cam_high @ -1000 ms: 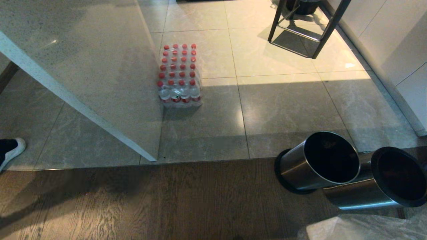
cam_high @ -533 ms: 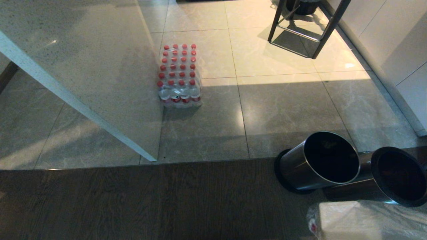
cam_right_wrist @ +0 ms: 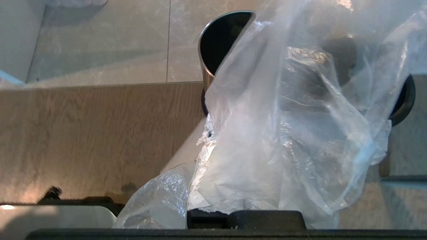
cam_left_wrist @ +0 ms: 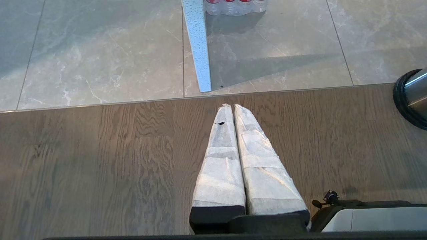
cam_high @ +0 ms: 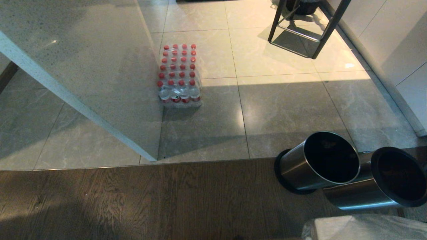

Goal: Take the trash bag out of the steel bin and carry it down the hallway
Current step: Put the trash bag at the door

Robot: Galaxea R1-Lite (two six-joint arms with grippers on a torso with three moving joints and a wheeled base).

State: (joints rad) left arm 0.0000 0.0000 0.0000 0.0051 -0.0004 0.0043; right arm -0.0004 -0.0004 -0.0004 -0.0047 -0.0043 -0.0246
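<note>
at the near right, the trash bag (cam_right_wrist: 283, 133) hangs bunched over the right gripper (cam_right_wrist: 245, 213), whose fingers are hidden beneath the plastic but pinched tight on it, so the load is out of the steel bin (cam_high: 317, 163) behind it. a second bin (cam_high: 383, 183) crowds the right. left gripper (cam_left_wrist: 233, 108) hovers closed, empty, over the wood floor (cam_high: 150, 200). open tiles (cam_high: 287, 106) run between the counter edge (cam_high: 76, 100) and the bottle pack (cam_high: 179, 75).
</note>
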